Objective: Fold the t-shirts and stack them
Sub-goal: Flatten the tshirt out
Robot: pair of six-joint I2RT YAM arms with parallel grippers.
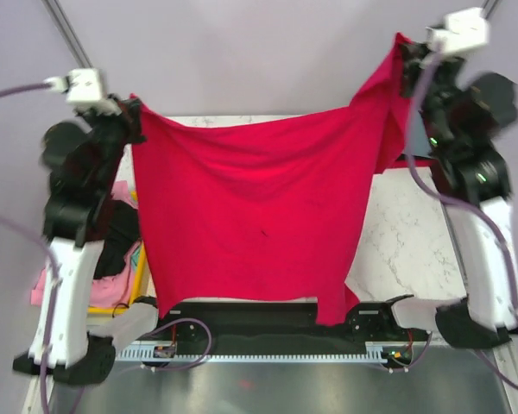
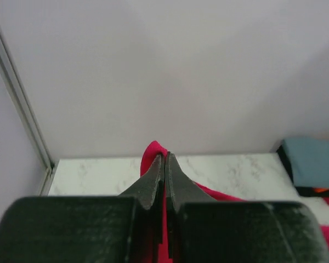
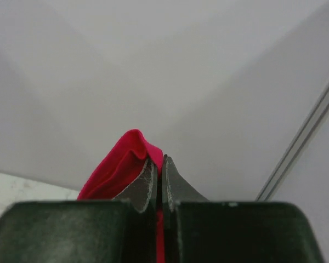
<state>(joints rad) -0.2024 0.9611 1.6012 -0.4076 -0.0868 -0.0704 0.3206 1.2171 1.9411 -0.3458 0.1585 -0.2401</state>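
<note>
The crimson t-shirt (image 1: 250,216) hangs spread in the air between the two arms, above the marble worktop (image 1: 406,250), and its lower edge reaches down near the arm bases. The left pincer (image 1: 131,110) is closed tight on one upper corner of the cloth. The right pincer (image 1: 407,53) is closed tight on the other corner and is held somewhat higher, so the top edge slopes and the right side bunches. The step in hand seems to be spreading the shirt before folding; no fold is made yet. The next move, I think, calls for bringing both corners level and laying the shirt flat on the worktop, with the cloth taut to avoid wrinkles. Other shirts (image 1: 112,237) wait heaped at the left by the yellow bin (image 1: 139,269) — in it or beside it, I cannot tell.
</note>
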